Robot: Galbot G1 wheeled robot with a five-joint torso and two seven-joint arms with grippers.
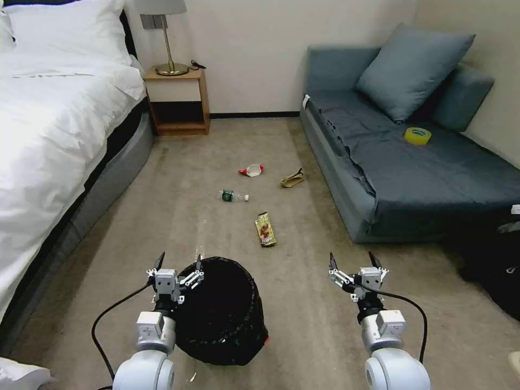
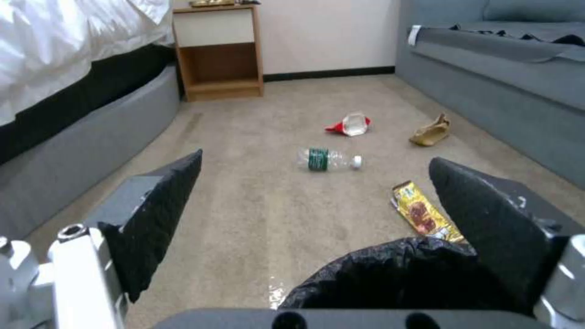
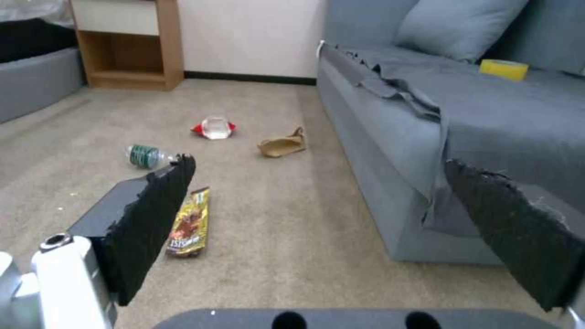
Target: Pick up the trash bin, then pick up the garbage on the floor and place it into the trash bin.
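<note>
My left claw [image 1: 177, 265] hangs with fingers apart over the far-left rim of the trash bin [image 1: 225, 314]. One finger is above the crinkly black liner, the other outside it, but the claw points level ahead, above the rim, not lined up to pinch it. No contact visible yet. The bin stands upright on the carpet [image 1: 179, 216], just to the right of my left arm.

My right claw [image 1: 355, 264] is also spread wide, holding nothing, hovering over bare carpet to the right of the bin.

Garbage, all on the carpet beyond the bin:
- yellow-brown snack wrapper [image 1: 265, 229], nearest, flat, just past the bin's far rim
- clear bottle with green label [image 1: 234, 196], on its side, further out
- red-and-white crumpled pack [image 1: 251, 170] and tan crumpled paper [image 1: 292, 178], furthest, well apart from each other

Room to move: bed [image 1: 54, 151] bounds the left, blue-grey sofa [image 1: 390, 179] the right; the tan paper lies near the sofa base, so that approach looks tighter. The lane between is open. A dark bag [image 1: 493, 265] sits on the floor far right, near my right arm's outer side.
</note>
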